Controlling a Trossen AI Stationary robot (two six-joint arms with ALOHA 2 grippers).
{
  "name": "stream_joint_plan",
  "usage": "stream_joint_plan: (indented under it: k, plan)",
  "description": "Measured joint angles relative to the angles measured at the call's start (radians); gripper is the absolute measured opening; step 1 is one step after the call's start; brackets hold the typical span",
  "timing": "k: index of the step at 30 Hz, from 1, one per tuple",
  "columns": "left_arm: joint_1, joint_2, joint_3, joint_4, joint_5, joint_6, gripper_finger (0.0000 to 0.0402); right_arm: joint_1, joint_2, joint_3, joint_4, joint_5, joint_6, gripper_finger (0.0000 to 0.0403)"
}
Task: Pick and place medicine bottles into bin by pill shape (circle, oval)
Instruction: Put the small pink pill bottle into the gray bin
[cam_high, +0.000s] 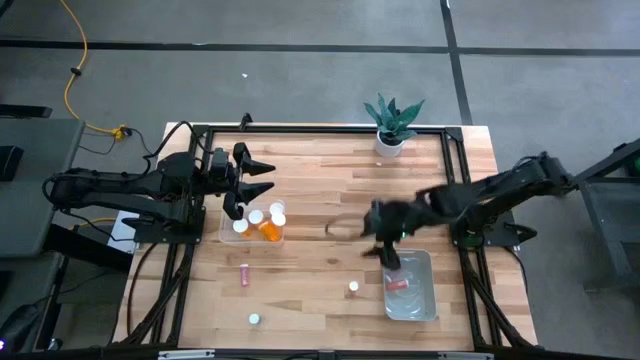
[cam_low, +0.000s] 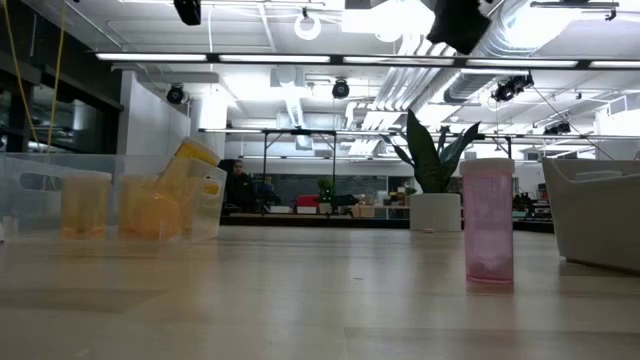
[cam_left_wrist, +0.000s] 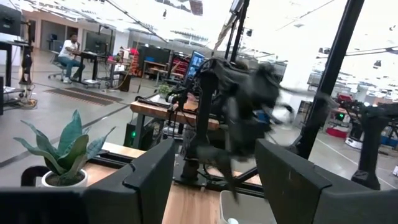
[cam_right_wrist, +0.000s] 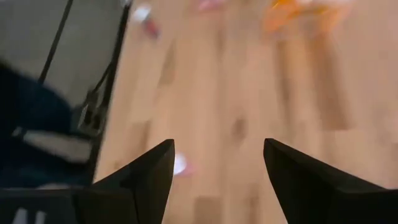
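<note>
The right gripper (cam_high: 380, 240) hangs with its fingers apart and empty, just beside the clear plastic bin (cam_high: 425, 300) (one reddish bottle (cam_high: 398, 284) lies inside it). The left gripper (cam_high: 262, 177), fingers apart too, waits well apart from that bin, over another clear bin (cam_high: 228, 237) holding orange white-capped bottles (cam_high: 270, 226). Three small bottles (cam_high: 245, 274) sit on the wooden table (cam_high: 320, 180) between.

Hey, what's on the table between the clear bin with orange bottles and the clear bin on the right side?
In the high view, between the left bin and right bin: a small white-capped bottle, with two other small bottles nearby.
</note>
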Motion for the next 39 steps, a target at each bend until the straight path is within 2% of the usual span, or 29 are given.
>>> stream_joint_plan:
  k: [6, 15, 21, 27, 32, 39]
  plan:
    - [0.0, 0.0, 0.0, -0.001, -0.016, 0.037, 0.021, 0.141, 0.154, 0.002, 0.048, 0.004, 0.01, 0.0239]
    - [0.0, 0.0, 0.0, 0.0, -0.016, 0.034, 0.021, 0.234, 0.353, 0.002, 0.159, 0.035, -0.009, 0.0239]
    - [0.0, 0.0, 0.0, 0.0, -0.016, 0.034, 0.021, 0.237, 0.402, 0.002, 0.162, 0.11, -0.009, 0.0239]
    - [0.0, 0.0, 0.0, 0.0, -0.016, 0.033, 0.021, 0.243, 0.426, 0.002, 0.199, 0.074, -0.049, 0.0239]
    - [0.0, 0.0, 0.0, 0.0, -0.016, 0.033, 0.021, 0.242, 0.447, 0.002, 0.215, 0.084, -0.051, 0.0237]
    - [0.0, 0.0, 0.0, 0.0, -0.016, 0.025, 0.021, 0.242, 0.464, 0.002, 0.209, 0.088, -0.043, 0.0206]
